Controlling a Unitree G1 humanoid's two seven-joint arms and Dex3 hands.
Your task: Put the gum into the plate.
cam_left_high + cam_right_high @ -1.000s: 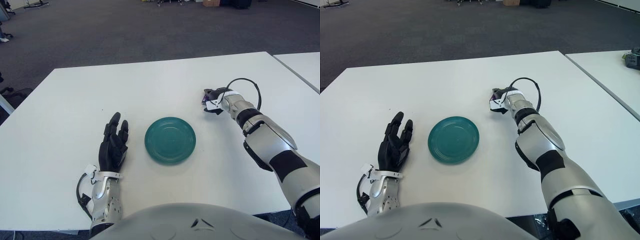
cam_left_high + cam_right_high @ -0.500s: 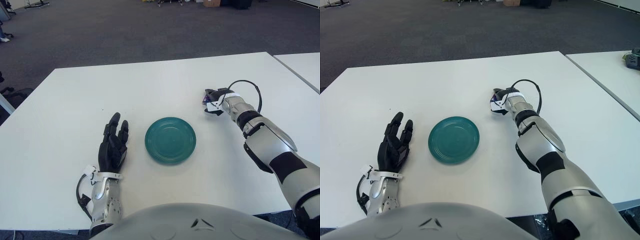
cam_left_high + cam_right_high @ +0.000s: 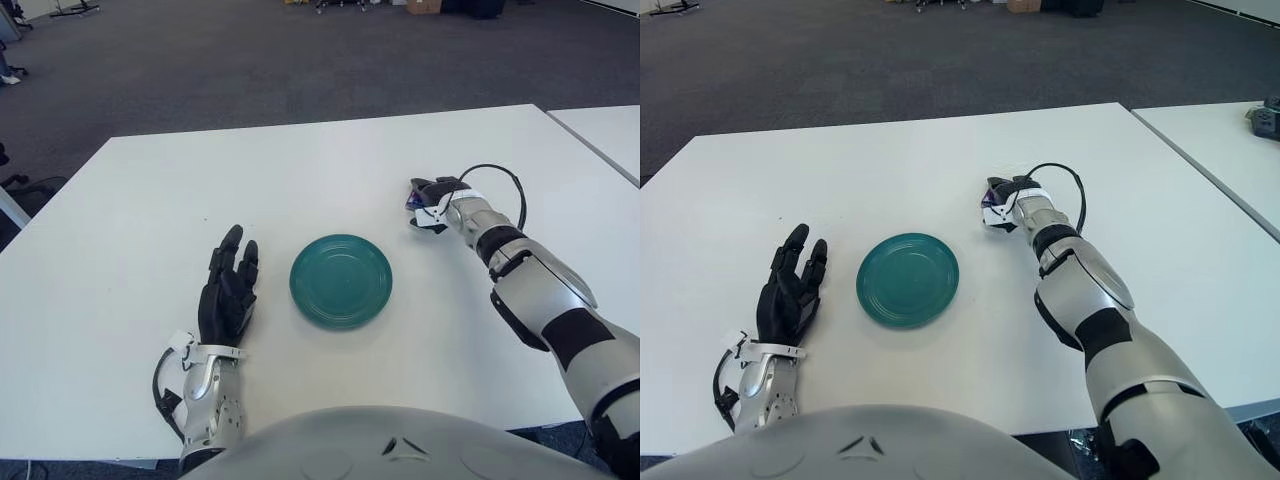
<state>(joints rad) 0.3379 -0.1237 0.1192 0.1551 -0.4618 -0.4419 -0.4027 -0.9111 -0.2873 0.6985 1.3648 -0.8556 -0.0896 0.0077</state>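
Gum, a small purple packet, sits gripped in the curled black right hand just above the white tabletop, right of the round teal plate. Black left hand rests on its edge, fingers forward, left of it.

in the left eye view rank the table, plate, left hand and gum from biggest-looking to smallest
1. table
2. plate
3. left hand, though it sits nearer the camera
4. gum, only a sliver showing in the right hand
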